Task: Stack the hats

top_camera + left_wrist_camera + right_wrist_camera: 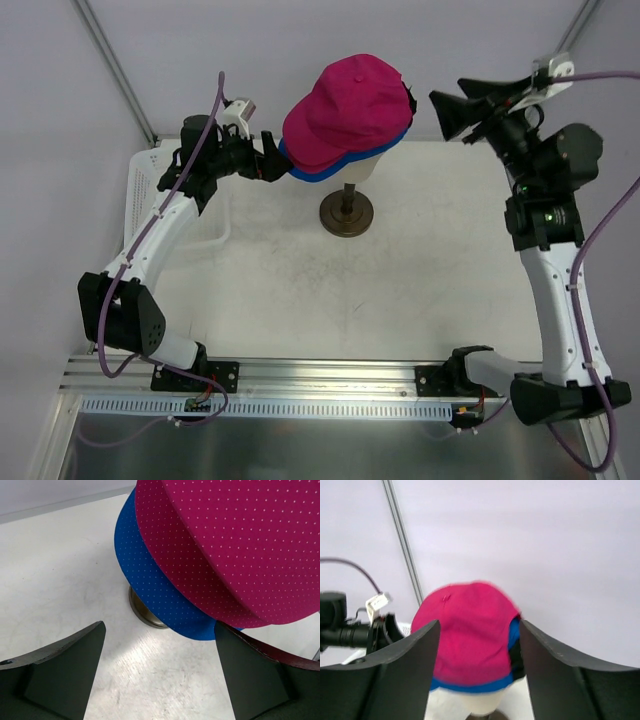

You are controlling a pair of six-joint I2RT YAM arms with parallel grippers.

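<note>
Top view: a cream mannequin head (364, 166) on a dark stand (347, 213) sits on the worktop (420, 270), toward its far edge and roughly midway between the left and right edges. A blue cap (312, 173) rests on the head, and a magenta cap (345, 105) lies directly over it, so that only the blue brim and a thin blue band show below the magenta crown. Both brims point toward the left edge, the blue one reaching slightly farther down and out than the magenta one.

The left claw (273, 160) is level with the brims and just beside their tips. Left wrist view: its two fingers (60, 672) are spread wide and hold nothing, and the two brims lie above the gap between them. Whether the right-hand finger touches the magenta brim cannot be told.

The right claw (452, 112) hangs near the far right corner, apart from the caps and aimed at their back. Right wrist view: its fingers (395, 675) are also spread wide and empty, with the stacked caps framed in the distance between them.

A white perforated basket (143, 190) lies at the far left corner, partly under the left arm.
</note>
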